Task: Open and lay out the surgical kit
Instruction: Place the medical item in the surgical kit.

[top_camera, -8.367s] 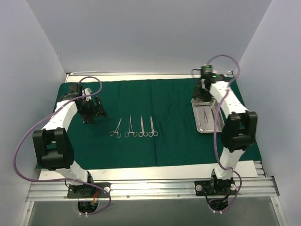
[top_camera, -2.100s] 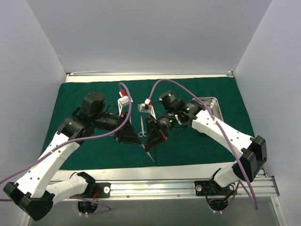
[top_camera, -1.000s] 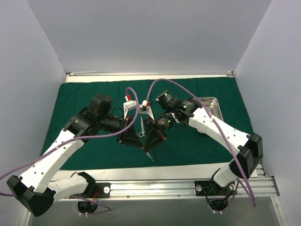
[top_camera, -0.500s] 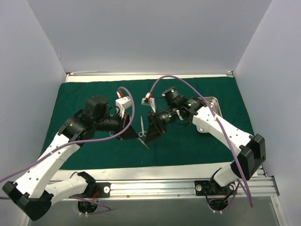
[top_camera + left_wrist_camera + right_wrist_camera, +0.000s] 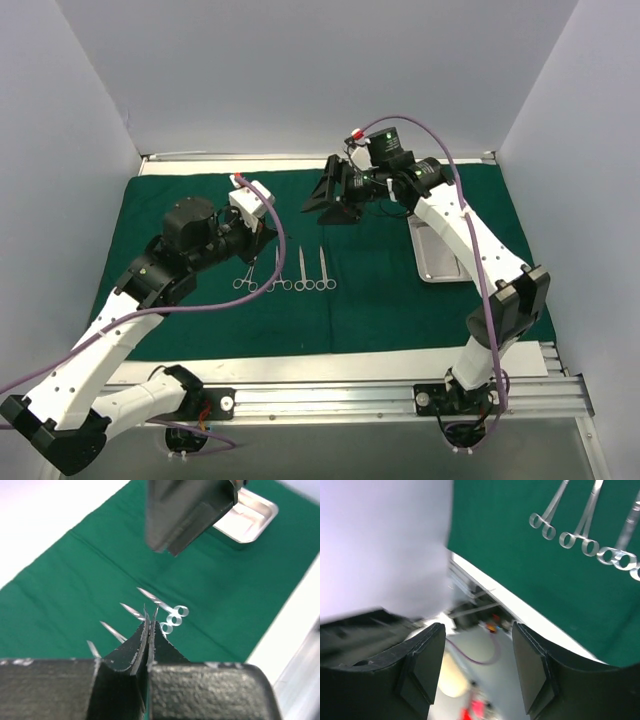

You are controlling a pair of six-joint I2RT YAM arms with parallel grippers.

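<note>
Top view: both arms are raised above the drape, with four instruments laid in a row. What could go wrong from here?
1. The left fingers, shut, hang above the row of instruments; a careless descent could knock it askew.
2. The ring handles of the two rightmost instruments lie almost touching, so gripping one may drag the other.
3. The right arm spans the tray, hiding part of it; a low swing might clip its rim.
</note>
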